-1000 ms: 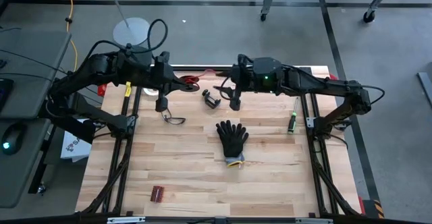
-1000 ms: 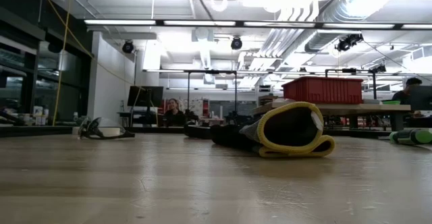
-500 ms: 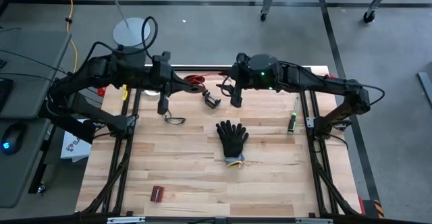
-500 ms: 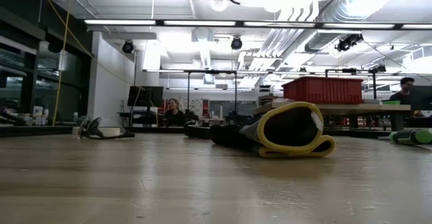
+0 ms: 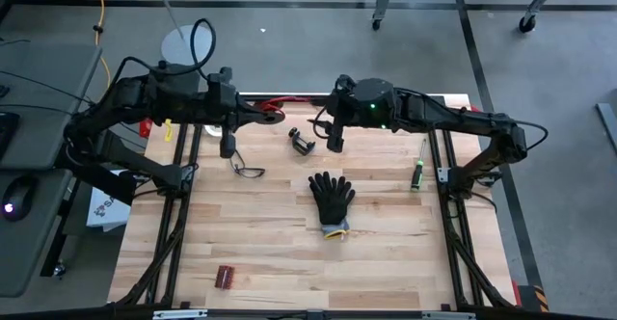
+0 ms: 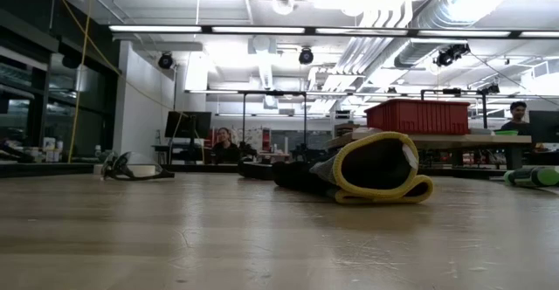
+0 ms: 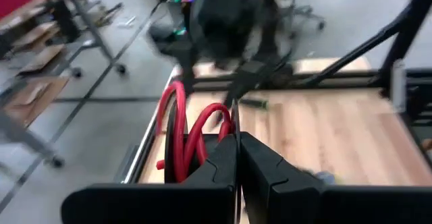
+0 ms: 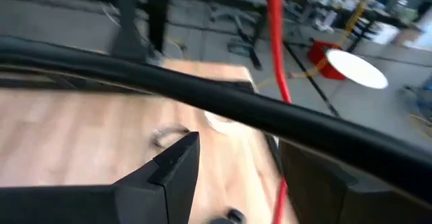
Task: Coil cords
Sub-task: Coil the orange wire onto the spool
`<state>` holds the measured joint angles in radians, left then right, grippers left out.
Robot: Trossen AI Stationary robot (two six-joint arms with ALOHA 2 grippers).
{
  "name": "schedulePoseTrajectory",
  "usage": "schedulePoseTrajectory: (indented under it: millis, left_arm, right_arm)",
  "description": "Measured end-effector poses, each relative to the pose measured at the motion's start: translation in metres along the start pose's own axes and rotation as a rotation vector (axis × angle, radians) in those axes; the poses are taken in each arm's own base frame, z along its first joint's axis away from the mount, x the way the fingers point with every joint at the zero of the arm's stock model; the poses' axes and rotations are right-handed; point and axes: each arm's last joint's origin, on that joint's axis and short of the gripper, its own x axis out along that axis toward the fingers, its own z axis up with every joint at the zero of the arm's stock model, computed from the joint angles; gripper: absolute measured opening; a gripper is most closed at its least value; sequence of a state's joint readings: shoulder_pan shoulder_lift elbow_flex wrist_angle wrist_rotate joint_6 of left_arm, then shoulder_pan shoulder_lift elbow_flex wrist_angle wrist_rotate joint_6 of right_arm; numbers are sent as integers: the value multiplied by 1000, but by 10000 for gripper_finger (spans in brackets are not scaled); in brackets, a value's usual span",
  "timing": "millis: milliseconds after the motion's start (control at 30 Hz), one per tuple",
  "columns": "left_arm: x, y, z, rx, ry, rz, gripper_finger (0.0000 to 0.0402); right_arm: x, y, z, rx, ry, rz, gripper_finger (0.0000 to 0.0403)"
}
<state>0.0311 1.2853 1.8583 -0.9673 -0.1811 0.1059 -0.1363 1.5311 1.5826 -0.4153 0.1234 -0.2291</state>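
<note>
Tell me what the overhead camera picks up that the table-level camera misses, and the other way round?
Only the high view shows both arms at the table's far edge, the left end effector by the red cord, the right end effector, a black clamp and a small red object near the front. Only the low view shows the room behind: a red bin and people beyond the table. Both show the black glove with its yellow cuff, the safety glasses and the green screwdriver.

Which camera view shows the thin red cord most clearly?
The left wrist view: the thin red cord loops on its black round spool just past the left gripper. The high view shows it small, the right wrist view one strand, the low view nothing.
</note>
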Motion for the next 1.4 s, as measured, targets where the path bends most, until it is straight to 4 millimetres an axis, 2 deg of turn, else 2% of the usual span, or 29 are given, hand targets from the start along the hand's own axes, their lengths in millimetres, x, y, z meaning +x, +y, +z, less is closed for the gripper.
schedulePoseTrajectory:
  millis: [167,467,667,867,1000,1233,1400]
  left_arm:
    - [0,1,-1,1,9,18,0]
    - [-1,-1,0,-47,-6,-41,0]
    - [-1,-1,1,-51,-12,-41,0]
    - [-1,-1,5,-52,-60,-64,0]
    - [-1,-2,4,-59,-51,-70,0]
    - [-5,0,3,-58,-42,-38,0]
    - [-5,0,3,-60,-43,-39,0]
  right_arm:
    - [-3,7,5,-19,-25,-17,195]
    - [4,-7,-1,-19,13,-95,195]
    - [4,-7,-2,11,7,-43,195]
    - [16,-7,-10,6,66,-111,195]
    - [18,-8,-7,10,42,-150,195]
    - [16,6,1,21,-29,-53,195]
    - [14,8,4,-10,-39,-139,195]
